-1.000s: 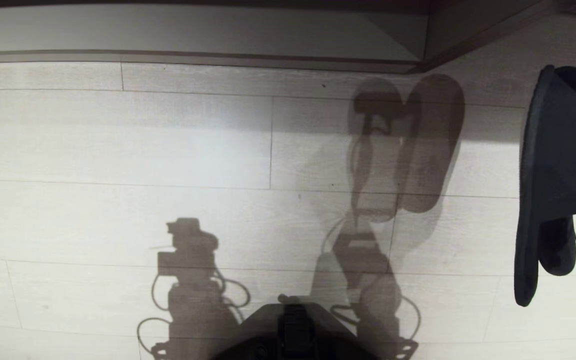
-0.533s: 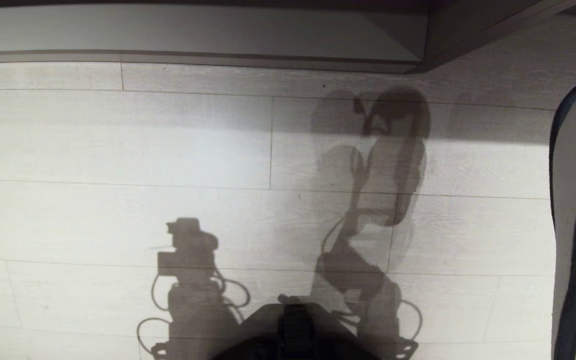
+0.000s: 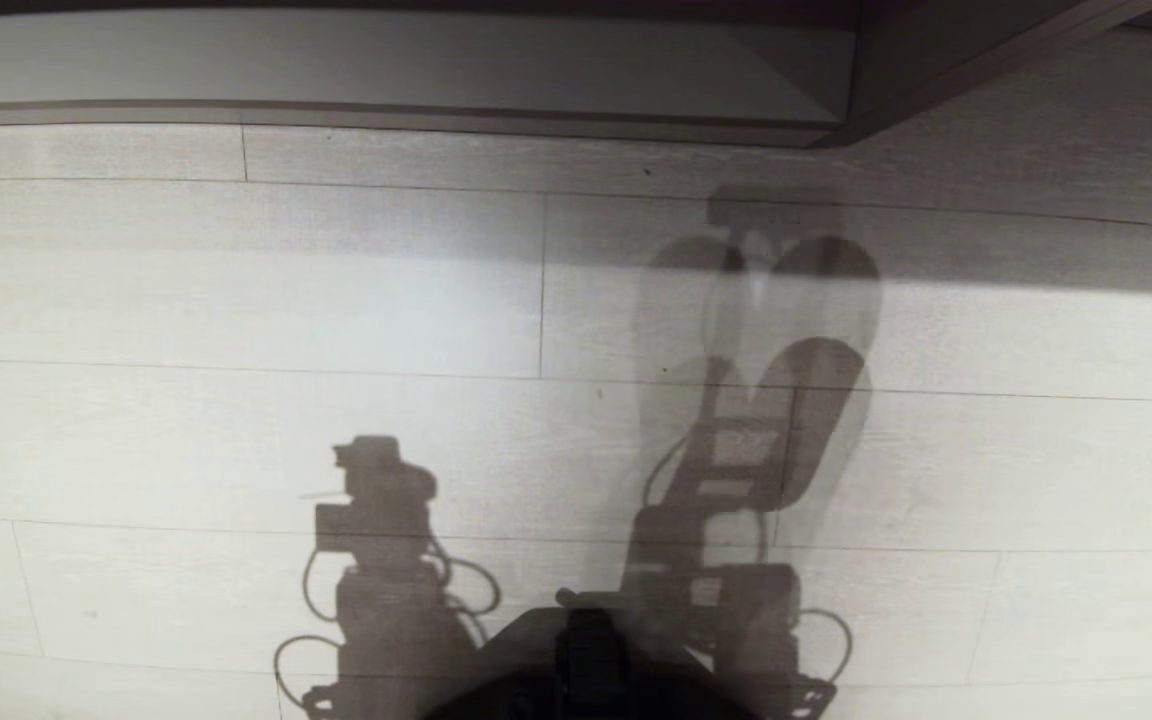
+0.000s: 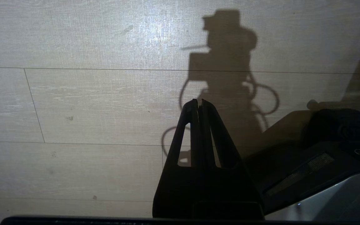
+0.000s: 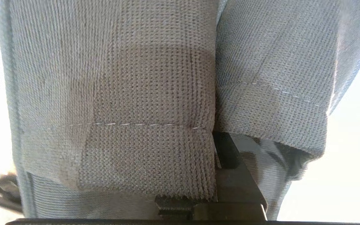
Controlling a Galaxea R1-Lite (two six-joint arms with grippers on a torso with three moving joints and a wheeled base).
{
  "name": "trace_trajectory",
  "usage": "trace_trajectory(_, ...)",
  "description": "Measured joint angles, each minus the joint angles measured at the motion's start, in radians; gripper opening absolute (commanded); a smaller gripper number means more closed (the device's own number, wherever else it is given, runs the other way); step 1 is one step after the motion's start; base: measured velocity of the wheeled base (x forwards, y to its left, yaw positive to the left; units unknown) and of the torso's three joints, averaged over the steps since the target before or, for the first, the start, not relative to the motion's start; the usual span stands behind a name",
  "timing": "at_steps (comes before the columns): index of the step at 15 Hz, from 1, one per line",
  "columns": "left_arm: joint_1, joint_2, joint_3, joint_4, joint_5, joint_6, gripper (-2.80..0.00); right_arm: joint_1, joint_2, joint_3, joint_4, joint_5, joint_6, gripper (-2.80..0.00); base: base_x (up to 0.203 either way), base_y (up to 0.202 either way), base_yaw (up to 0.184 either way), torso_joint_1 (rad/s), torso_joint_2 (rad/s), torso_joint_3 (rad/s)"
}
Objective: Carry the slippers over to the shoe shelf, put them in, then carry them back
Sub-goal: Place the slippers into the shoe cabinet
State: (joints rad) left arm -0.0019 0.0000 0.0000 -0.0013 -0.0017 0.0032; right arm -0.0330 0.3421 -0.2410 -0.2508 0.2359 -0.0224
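Mid-carry, by the look of it: shoe shelf [image 3: 416, 60] at the far edge of the head view, bare; which leg of the trip, impossible to tell. Pale wood-plank floor [image 3: 236, 300], crossed by robot shadows. Slippers [image 5: 114, 93] pinched in the right gripper [image 5: 220, 162], outside the head view. Left gripper [image 4: 199, 104] idle, closed on nothing.
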Motion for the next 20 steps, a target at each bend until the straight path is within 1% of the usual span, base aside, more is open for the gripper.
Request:
trace_trajectory(2,0.001,0.000,0.000,0.000,0.000,0.000,-2.80,0.002,-0.067,0.044,0.067,-0.076,-0.023,-2.80,0.000,0.000,0.000,0.000,0.00,0.000)
trace_trajectory(4,0.001,0.000,0.000,0.000,0.000,0.000,-2.80,0.007,-0.121,0.096,0.090,-0.119,-0.036,-2.80,0.000,0.000,0.000,0.000,0.00,0.000)
trace_trajectory(7,0.000,0.000,0.000,0.000,0.000,0.000,-2.80,0.020,-0.198,0.155,0.129,-0.127,-0.039,-2.80,0.000,0.000,0.000,0.000,0.00,0.000)
trace_trajectory(11,0.000,0.000,0.000,0.000,0.000,0.000,-2.80,0.028,-0.305,0.201,0.234,-0.137,-0.034,-2.80,0.000,0.000,0.000,0.000,0.00,0.000)
trace_trajectory(16,0.000,0.000,0.000,0.000,0.000,0.000,-2.80,0.029,-0.340,0.205,0.247,-0.171,-0.039,-2.80,0.000,0.000,0.000,0.000,0.00,0.000)
trace_trajectory(17,0.000,0.000,0.000,0.000,0.000,0.000,-2.80,0.029,-0.342,0.206,0.247,-0.172,-0.048,-2.80,0.000,0.000,0.000,0.000,0.00,0.000)
trace_trajectory(20,0.001,0.000,0.000,0.000,0.000,0.000,-2.80,0.029,-0.344,0.207,0.247,-0.174,-0.110,-2.80,0.000,0.000,0.000,0.000,0.00,0.000)
